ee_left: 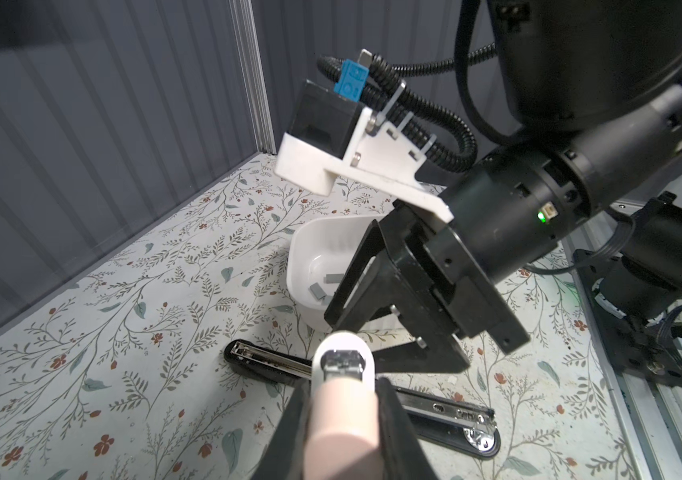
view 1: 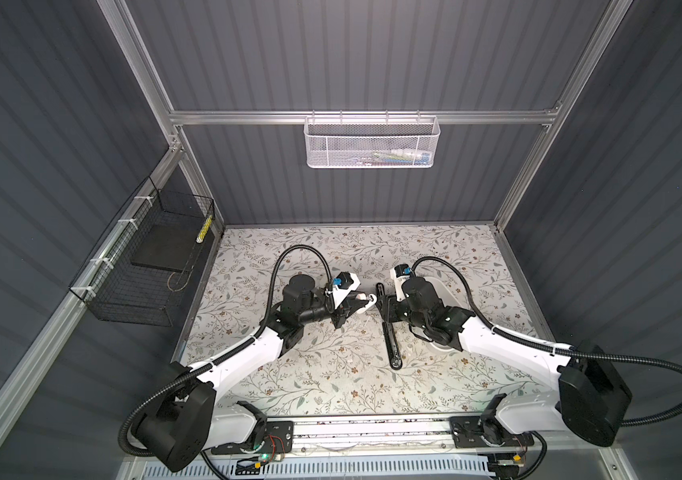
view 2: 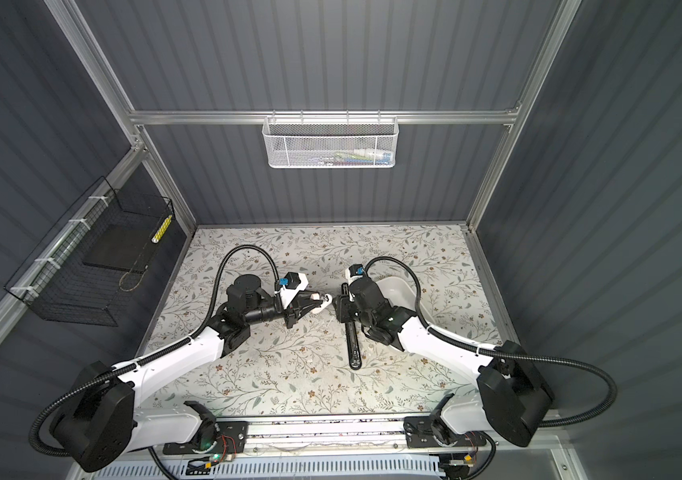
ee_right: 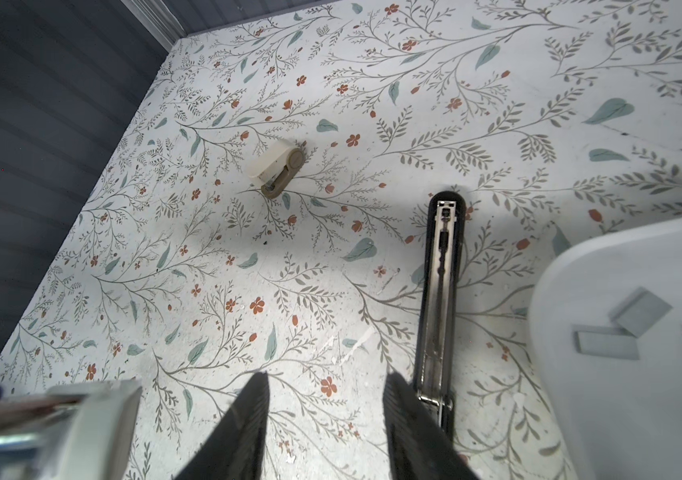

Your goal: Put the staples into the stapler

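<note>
The black stapler (view 1: 389, 332) lies opened flat on the floral table, its metal channel (ee_right: 439, 291) facing up; it also shows in the left wrist view (ee_left: 447, 411). Grey staples (ee_right: 605, 343) lie in a white bin (ee_right: 559, 291), and some show in the left wrist view (ee_left: 318, 291). My right gripper (ee_right: 326, 378) is open with nothing between its fingers, hovering over the stapler's middle (view 2: 349, 309). Just left of the stapler, my left gripper (ee_left: 343, 390) is shut on a small white and pink object with a metal face (view 1: 369, 300).
A small cream and tan item (ee_right: 277, 170) lies on the table toward the back. The white bin (view 1: 445, 286) sits under the right arm. A white mesh basket (view 1: 372, 141) hangs on the back wall and a black wire basket (view 1: 144, 266) on the left wall.
</note>
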Action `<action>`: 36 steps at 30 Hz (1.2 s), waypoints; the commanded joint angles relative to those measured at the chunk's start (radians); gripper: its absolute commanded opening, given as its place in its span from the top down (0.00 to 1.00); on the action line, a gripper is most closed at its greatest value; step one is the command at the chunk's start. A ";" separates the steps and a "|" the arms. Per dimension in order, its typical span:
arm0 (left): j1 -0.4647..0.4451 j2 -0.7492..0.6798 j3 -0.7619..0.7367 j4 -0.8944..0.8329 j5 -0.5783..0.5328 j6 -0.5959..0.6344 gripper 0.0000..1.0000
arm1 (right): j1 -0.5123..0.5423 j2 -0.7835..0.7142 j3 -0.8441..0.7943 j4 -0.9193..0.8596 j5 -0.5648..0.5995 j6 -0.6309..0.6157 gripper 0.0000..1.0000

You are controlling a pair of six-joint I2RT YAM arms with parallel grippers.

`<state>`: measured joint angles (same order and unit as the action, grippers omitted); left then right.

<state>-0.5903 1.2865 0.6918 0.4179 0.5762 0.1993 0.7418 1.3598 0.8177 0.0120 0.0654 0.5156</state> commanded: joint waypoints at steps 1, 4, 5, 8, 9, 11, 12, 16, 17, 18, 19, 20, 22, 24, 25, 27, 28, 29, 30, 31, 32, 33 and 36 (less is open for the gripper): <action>-0.002 -0.025 -0.017 0.057 0.014 0.019 1.00 | 0.002 -0.038 0.012 -0.029 0.044 -0.019 0.51; -0.002 -0.021 -0.015 0.057 0.016 0.018 1.00 | 0.003 -0.068 0.011 -0.042 0.075 -0.028 0.51; -0.002 -0.021 -0.011 0.049 0.015 0.018 1.00 | 0.002 -0.087 0.006 -0.046 0.087 -0.030 0.51; -0.003 -0.024 -0.005 0.026 0.014 0.035 1.00 | 0.002 -0.151 -0.016 -0.043 0.103 -0.045 0.54; -0.003 -0.023 -0.006 0.027 0.013 0.040 1.00 | 0.002 -0.175 -0.028 -0.035 0.103 -0.055 0.57; -0.003 -0.007 -0.005 0.028 0.013 0.045 1.00 | 0.003 -0.230 -0.057 -0.001 0.093 -0.075 0.74; -0.003 0.003 -0.001 0.028 0.018 0.045 1.00 | 0.004 -0.257 -0.069 0.016 0.076 -0.084 0.81; -0.003 0.023 0.017 0.013 0.050 0.045 1.00 | 0.011 -0.351 -0.121 0.113 -0.048 -0.131 0.95; -0.003 0.021 0.015 0.014 0.053 0.049 1.00 | 0.014 -0.364 -0.130 0.133 -0.070 -0.138 0.96; -0.003 0.018 0.010 0.021 0.056 0.052 1.00 | 0.017 -0.372 -0.138 0.152 -0.092 -0.145 0.96; -0.003 0.017 0.006 0.030 0.058 0.054 1.00 | 0.019 -0.373 -0.142 0.166 -0.118 -0.151 0.96; -0.004 0.020 0.003 0.038 0.060 0.053 1.00 | 0.021 -0.368 -0.141 0.175 -0.140 -0.156 0.97; -0.004 0.031 0.007 0.041 0.075 0.056 1.00 | 0.027 -0.351 -0.132 0.184 -0.176 -0.161 0.97; -0.004 0.039 0.012 0.036 0.086 0.062 1.00 | 0.038 -0.327 -0.115 0.178 -0.195 -0.167 0.97; -0.005 0.040 0.013 0.033 0.088 0.066 1.00 | 0.046 -0.315 -0.104 0.170 -0.199 -0.172 0.97; -0.004 0.041 0.007 0.039 0.098 0.075 1.00 | 0.054 -0.297 -0.094 0.161 -0.198 -0.175 0.96; -0.005 0.043 0.006 0.048 0.104 0.077 1.00 | 0.057 -0.287 -0.090 0.160 -0.192 -0.175 0.96; -0.005 0.047 0.006 0.053 0.108 0.075 1.00 | 0.057 -0.277 -0.087 0.156 -0.182 -0.171 0.95; -0.004 0.051 0.007 0.056 0.116 0.072 1.00 | 0.057 -0.266 -0.081 0.148 -0.171 -0.168 0.95; -0.005 0.056 0.010 0.055 0.124 0.070 1.00 | 0.057 -0.251 -0.072 0.138 -0.166 -0.167 0.95; -0.005 0.059 0.013 0.056 0.130 0.065 1.00 | 0.057 -0.247 -0.065 0.132 -0.171 -0.167 0.95; -0.005 0.059 0.015 0.056 0.136 0.062 1.00 | 0.057 -0.216 -0.059 0.126 -0.173 -0.166 0.95; -0.005 0.046 0.011 0.058 0.145 0.062 1.00 | 0.060 -0.185 -0.041 0.109 -0.167 -0.165 0.95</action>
<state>-0.5903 1.3376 0.6868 0.4500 0.6811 0.2520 0.7967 1.1522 0.7418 0.1459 -0.1020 0.3580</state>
